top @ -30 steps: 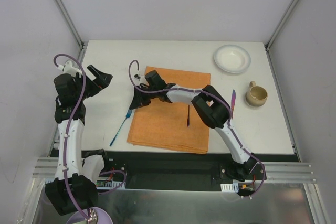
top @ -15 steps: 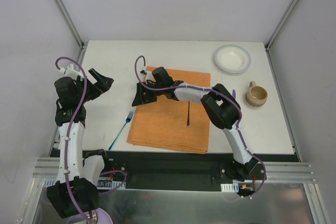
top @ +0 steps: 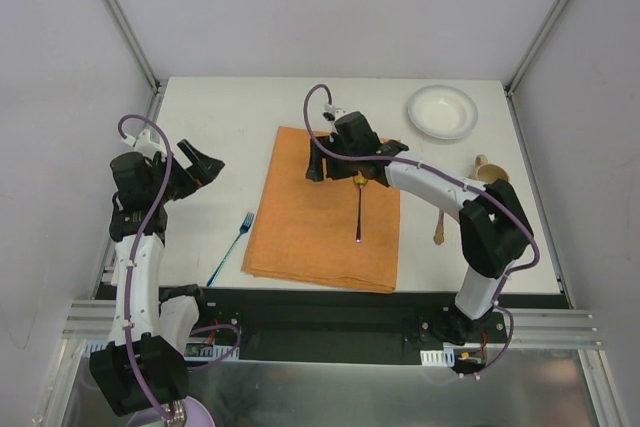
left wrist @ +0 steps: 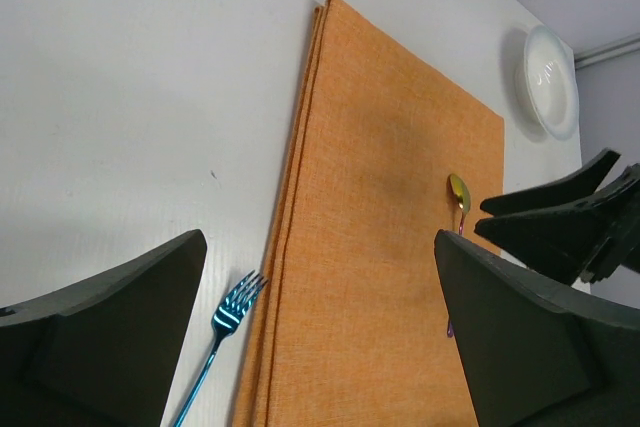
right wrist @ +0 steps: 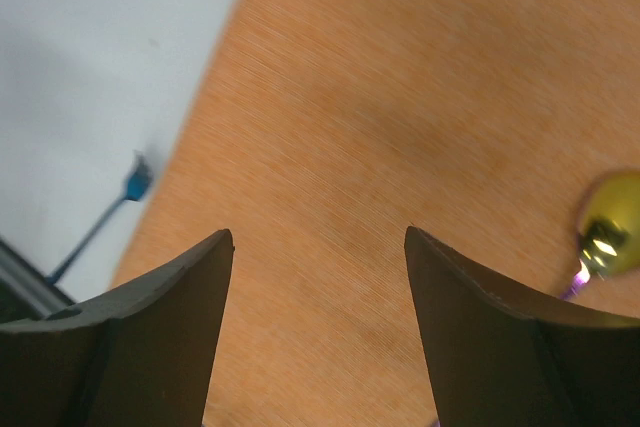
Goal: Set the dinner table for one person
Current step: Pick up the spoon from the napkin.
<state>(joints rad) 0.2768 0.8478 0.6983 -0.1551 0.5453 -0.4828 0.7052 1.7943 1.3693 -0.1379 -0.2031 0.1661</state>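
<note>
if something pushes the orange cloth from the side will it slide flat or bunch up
Probably bunches: the cloth looks thin and woven, folded in layers along one edge. It likely feels light, so it may also slide on the smooth white table. The spoon lying on it would probably ride along or shift.

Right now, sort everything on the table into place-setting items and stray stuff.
Job: dinner table, orange placemat, spoon on it, blue fork, white plate, tan mug, utensil beside the mug.
Stray: none seen; only the arms' purple cables.
</note>
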